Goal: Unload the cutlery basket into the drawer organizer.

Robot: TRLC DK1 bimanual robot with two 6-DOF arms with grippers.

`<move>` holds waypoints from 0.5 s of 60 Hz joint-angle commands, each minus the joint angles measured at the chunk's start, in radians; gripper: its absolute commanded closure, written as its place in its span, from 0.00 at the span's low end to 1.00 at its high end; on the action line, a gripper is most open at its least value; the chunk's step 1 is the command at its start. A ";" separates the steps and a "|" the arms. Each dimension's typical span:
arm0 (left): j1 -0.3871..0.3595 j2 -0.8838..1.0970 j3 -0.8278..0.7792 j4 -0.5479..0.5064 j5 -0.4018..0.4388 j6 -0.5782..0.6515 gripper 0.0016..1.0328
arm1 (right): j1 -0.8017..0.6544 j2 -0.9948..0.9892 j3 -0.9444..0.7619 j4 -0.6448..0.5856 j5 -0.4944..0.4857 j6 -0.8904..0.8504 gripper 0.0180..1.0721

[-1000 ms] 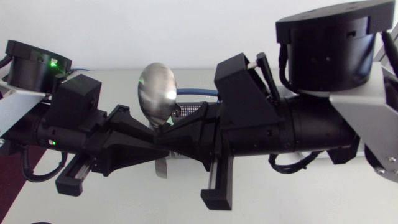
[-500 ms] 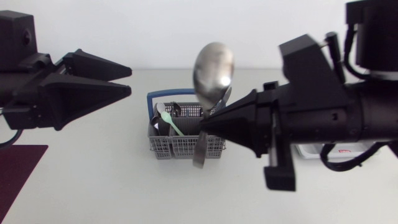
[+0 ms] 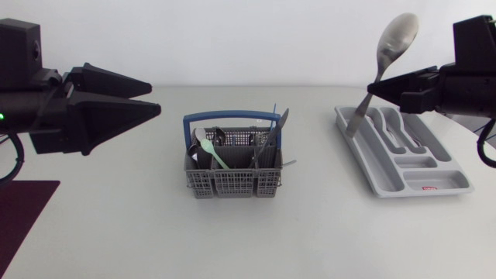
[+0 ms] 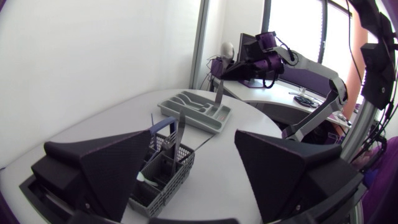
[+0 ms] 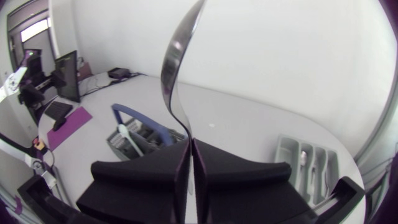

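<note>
The grey cutlery basket (image 3: 232,180) with a blue handle stands mid-table and holds several pieces, among them a pale green utensil. A grey drawer organizer (image 3: 434,180) lies to its right with a few pieces in it. My right gripper (image 3: 372,90) is shut on a metal spoon (image 3: 393,37), bowl up, handle hanging over the organizer's left end. In the right wrist view the spoon (image 5: 176,74) rises from the shut gripper (image 5: 189,144). My left gripper (image 3: 157,101) hangs open and empty left of the basket. In the left wrist view the basket (image 4: 163,173) sits ahead of the open gripper (image 4: 193,138).
A dark maroon mat (image 3: 22,211) lies at the table's front left corner, also seen as a mat (image 5: 67,118) beyond the basket (image 5: 138,134) in the right wrist view. The organizer (image 4: 194,112) lies past the basket in the left wrist view.
My left gripper let go of the spoon, opened and drew back to the left. My right arm carried the spoon from above the basket rightward to the organizer.
</note>
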 commanded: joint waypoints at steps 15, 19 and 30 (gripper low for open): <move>-0.037 0.017 -0.039 -0.034 -0.124 0.040 0.09 | -0.111 0.255 0.075 0.093 0.265 -0.072 0.94; -0.041 0.022 -0.038 -0.038 -0.147 0.043 0.09 | -0.112 0.311 0.102 0.096 0.328 -0.082 0.94; -0.040 0.022 -0.045 -0.053 -0.157 0.066 0.09 | -0.128 0.473 0.194 0.119 0.480 -0.083 0.95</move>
